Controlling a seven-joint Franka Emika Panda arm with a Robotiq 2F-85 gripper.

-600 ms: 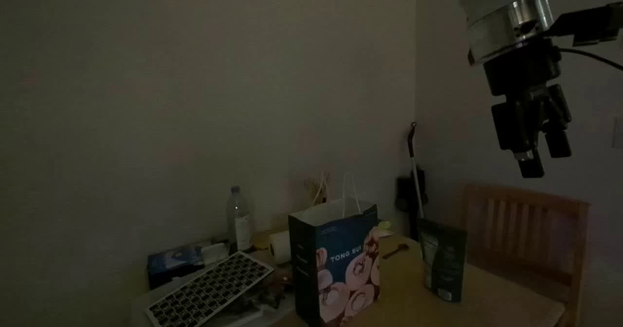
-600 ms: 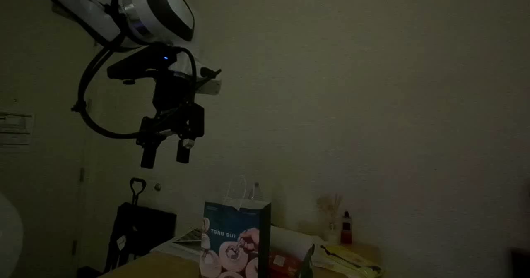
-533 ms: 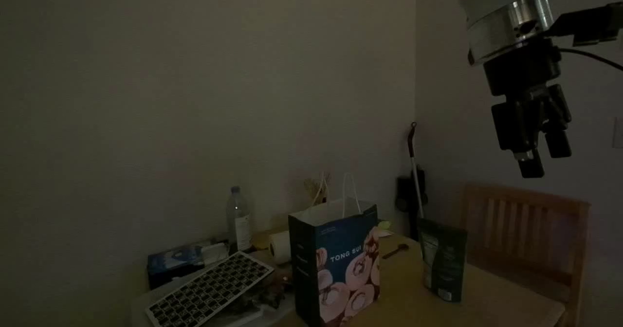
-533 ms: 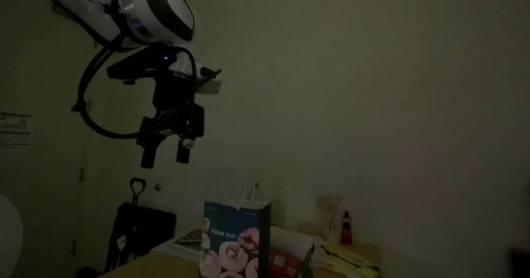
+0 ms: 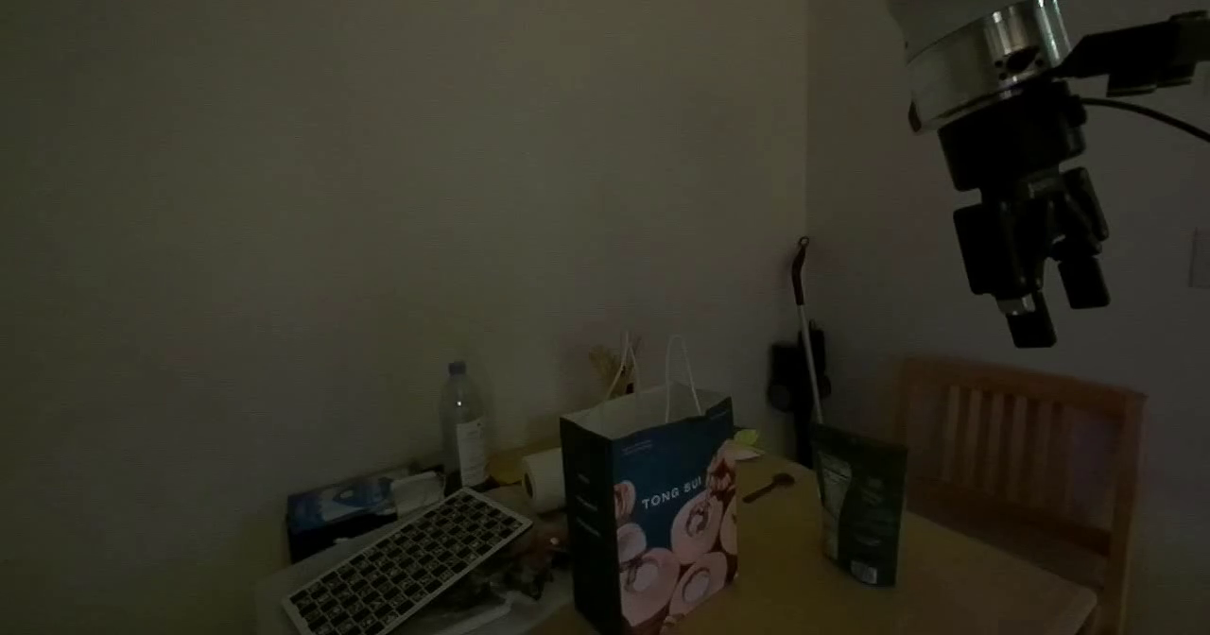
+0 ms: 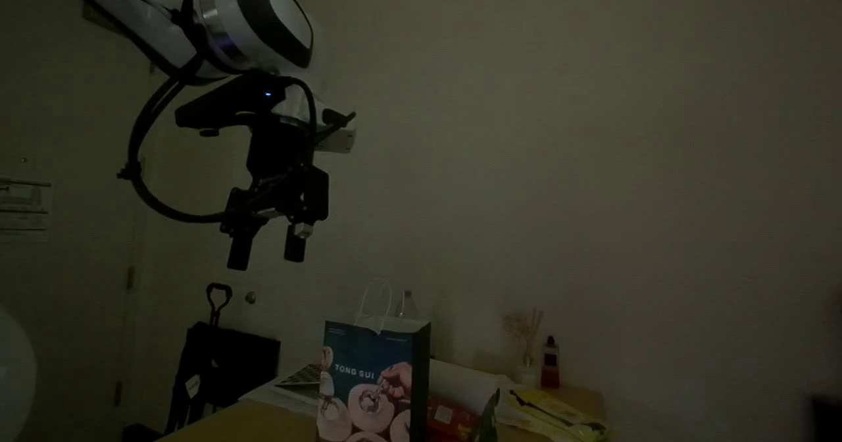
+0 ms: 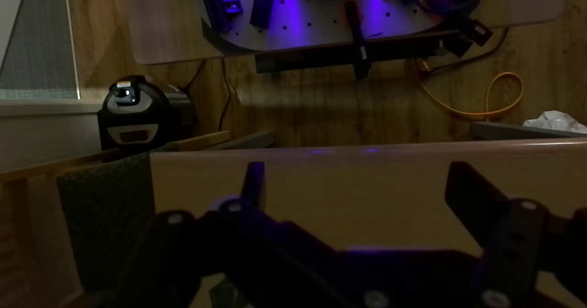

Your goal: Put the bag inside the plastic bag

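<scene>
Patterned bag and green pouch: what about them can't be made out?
Patterned bag: its own walls hide the inside bottom in both exterior views.
Green pouch: mostly cut off by the lower edge in an exterior view.
Its pale label: too small and dark to read in an exterior view.
Wrist view: gripper covers part of a green patch, perhaps the pouch.

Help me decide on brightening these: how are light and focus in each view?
Both exterior views: dim, the gripper nearly black, TONG SUI on the patterned bag legible; in an exterior view: fine print on the green pouch illegible; wrist view: violet light on the metal plate, foreground gripper parts dark and soft.
</scene>
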